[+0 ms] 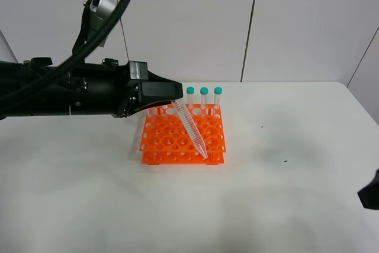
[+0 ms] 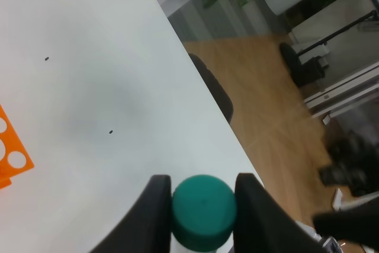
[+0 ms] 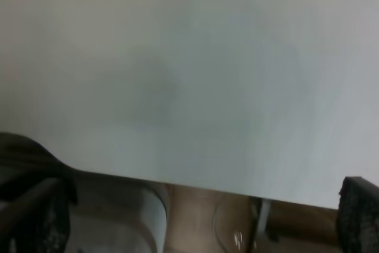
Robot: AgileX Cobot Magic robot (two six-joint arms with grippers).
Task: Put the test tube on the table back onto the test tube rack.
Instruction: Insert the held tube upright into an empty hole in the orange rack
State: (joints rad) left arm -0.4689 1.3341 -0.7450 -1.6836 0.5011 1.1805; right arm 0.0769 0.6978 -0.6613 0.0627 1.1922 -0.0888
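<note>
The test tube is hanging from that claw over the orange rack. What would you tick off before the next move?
1. Grip: the left claw is shut on the test tube, with fingers on both sides of its teal cap. Ok.
2. Tube upright: it leans steeply, with its tip toward the rack's front right corner. Not ok.
3. Tip in a hole: it sits over the front row of the orange test tube rack, but whether it is inside a hole is unclear. Cannot tell.
4. Free holes: many are open. Ok.
5. Clear of the three standing tubes in the back row: apparently apart. Ok.
</note>
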